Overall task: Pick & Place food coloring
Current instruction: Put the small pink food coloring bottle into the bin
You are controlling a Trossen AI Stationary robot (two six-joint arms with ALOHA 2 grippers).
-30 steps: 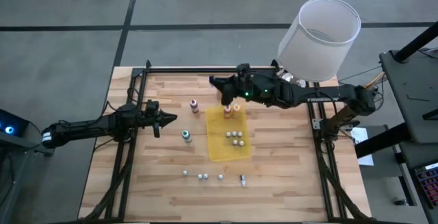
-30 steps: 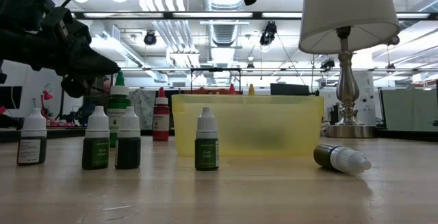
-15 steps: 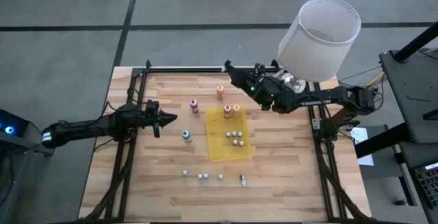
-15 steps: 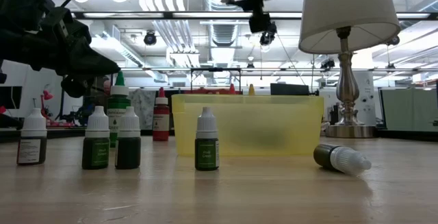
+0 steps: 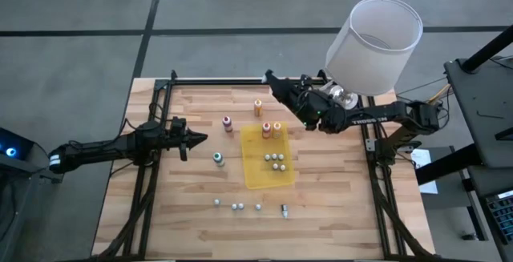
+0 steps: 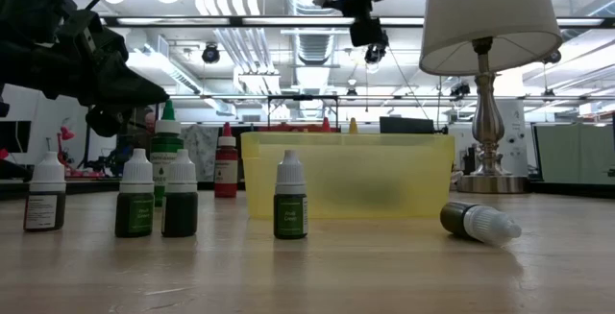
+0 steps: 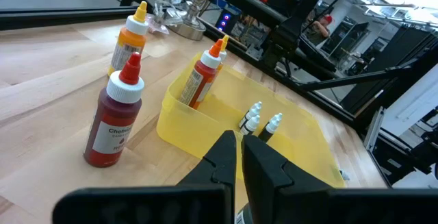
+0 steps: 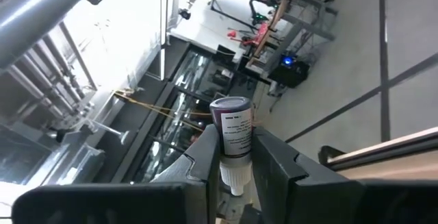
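L arm waits low at the table's left side, left gripper with jaws pressed together, holding nothing, pointing toward the middle.

Just ahead of it stands a teal-green capped bottle, and farther back a dark red squeeze bottle with red nozzle. Near the back rail is an orange bottle with yellow nozzle.

Centre: shallow translucent yellow plastic tray. Inside it, at the far end, two orange-red bottles; mid-tray a cluster of tiny white-capped dropper bottles. Nearer the front edge of the bare wooden table, a loose row of more small droppers, one lying on its side.

R side: right gripper is raised above the table's back area, beyond the tray's far end. Its jaws are clamped on a small purple-labelled dropper bottle, gripped across the body, cap end away from the wrist camera.

Handling, my guess: bottles are light, rigid plastic, smooth & round, so they can twist or slip in a shallow pinch, and tip easily when nudged. Best hold is mid-body, square across.

Room: tray walls are low but tray is crowded mid & far end; the near end looks free. White lampshade overhangs the back right corner, close to the R arm.
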